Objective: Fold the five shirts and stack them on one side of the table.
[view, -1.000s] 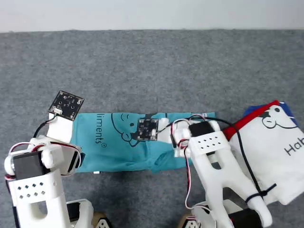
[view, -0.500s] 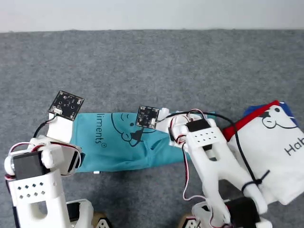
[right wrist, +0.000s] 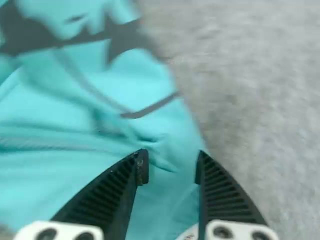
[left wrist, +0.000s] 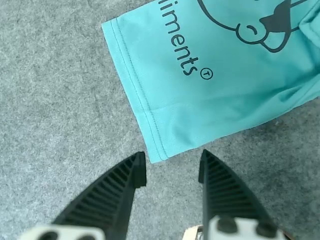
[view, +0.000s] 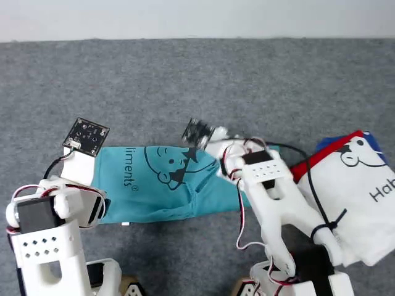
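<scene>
The left arm (view: 43, 234) sits folded at the near left corner, the left tool (left wrist: 172, 161) pointing down with jaws parted. The right arm (view: 278, 197) is extended forward and inward, the right tool (right wrist: 170, 162) likewise parted

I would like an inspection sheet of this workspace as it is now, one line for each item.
Surface: grey table, textured cover.
Job's things: teal shirt partly folded, mid-table; white shirt over red and blue cloth, beside the right arm.
Clutter: nothing seen.
Grippers: left gripper open above the teal shirt's hem corner; right gripper open over its rumpled part.
Cables: black cable along the right arm.
Surroundings: white wall behind the table.
</scene>
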Tool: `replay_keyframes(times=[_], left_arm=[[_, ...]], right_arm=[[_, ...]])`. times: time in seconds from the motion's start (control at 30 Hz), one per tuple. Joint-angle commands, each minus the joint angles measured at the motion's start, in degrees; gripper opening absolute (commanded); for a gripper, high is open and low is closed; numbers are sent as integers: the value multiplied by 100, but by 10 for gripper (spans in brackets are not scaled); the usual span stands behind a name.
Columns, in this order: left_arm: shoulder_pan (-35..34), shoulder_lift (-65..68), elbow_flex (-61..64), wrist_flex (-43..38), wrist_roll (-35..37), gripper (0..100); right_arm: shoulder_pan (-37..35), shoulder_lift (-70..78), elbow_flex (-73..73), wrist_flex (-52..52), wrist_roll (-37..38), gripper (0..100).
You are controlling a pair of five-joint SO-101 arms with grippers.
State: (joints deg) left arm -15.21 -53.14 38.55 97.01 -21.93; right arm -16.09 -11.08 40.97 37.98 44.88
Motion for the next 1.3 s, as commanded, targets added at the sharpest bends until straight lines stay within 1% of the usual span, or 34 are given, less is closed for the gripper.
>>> replay_keyframes(times=[0.0,0.07,0.17,0.23,0.3,0.4,0.47,0.5,0.57,0.67,0.8,0.97,1.17,1.27], left_arm=[[18,-62,-22,-141,-35,181],[9,-62,-22,-149,-35,181],[-79,-62,-31,-237,-26,181],[-448,-44,-31,-387,158,181],[-1037,88,-31,-527,352,181],[-1881,765,-57,-721,475,181],[-2171,1442,-163,-826,580,181],[-2189,1829,-277,-835,615,181],[-2084,2593,-611,-826,624,181],[-1714,3578,-1191,-809,651,181],[-1046,4598,-2079,-448,818,181],[-466,5398,-2747,-396,862,181],[-396,6092,-3029,-677,1143,181],[-360,6321,-3196,-695,1178,181]], right_arm=[[277,-48,-659,-101,-624,180],[365,-84,-853,-31,-932,180],[374,-92,-1116,611,-958,180],[356,-92,-1371,1288,-976,180],[356,-92,-1662,2026,-993,180],[338,-92,-1987,2993,-1002,180],[347,-92,-2101,3327,-1011,180],[365,-92,-2110,3389,-1020,180],[382,-92,-2110,3415,-1257,180],[365,-92,-2110,3424,-1495,180],[347,-75,-1969,3363,-1486,180],[347,-57,-1776,3363,-1477,180],[374,-57,-1679,3363,-1477,180],[374,-48,-1679,3363,-1477,180]])
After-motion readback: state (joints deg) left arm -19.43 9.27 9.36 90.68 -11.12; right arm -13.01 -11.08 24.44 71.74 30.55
